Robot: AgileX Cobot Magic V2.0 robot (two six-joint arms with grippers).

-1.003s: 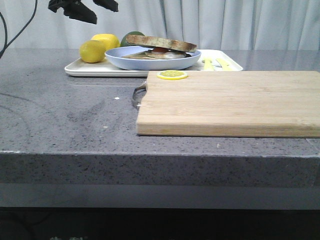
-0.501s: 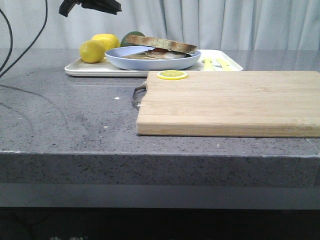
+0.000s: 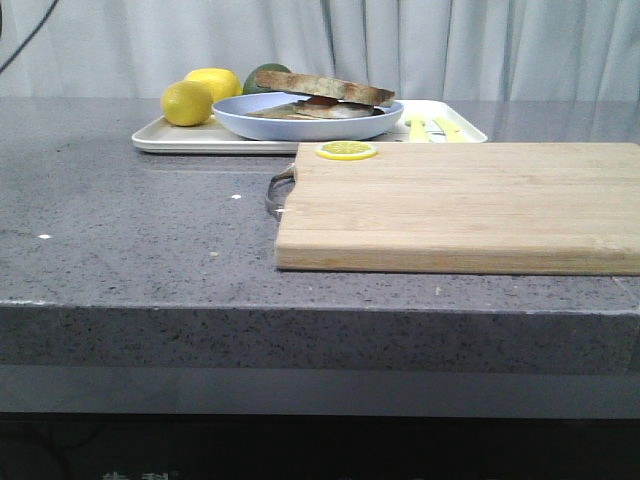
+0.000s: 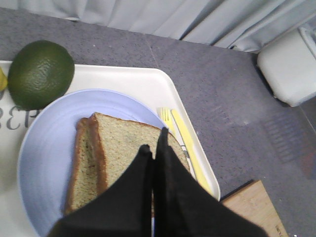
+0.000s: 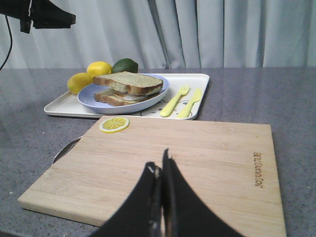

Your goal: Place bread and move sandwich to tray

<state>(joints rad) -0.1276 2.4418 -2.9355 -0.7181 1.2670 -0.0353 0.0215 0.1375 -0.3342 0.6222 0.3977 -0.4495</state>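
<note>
Now the brown-crusted egg sandwich [image 4: 116, 158] is seen directly beneath the closed left tool [image 4: 154, 145]. The right tool [image 5: 161, 170], likewise closed, is held well back.

A wooden cutting board [image 3: 460, 205] lay on the grey speckled table [image 3: 130, 230], a lemon slice [image 3: 347, 150] at its far corner. Two lemons [image 3: 188, 102] and a green lime [image 4: 40, 73] sat behind, near a yellow fork [image 5: 175, 100] and knife [image 5: 191, 102]. Pale curtains [image 3: 420, 45] hung beyond.

Brown-crusted sandwich [image 3: 322, 97] on plate, on white tray [image 3: 180, 137]
</note>
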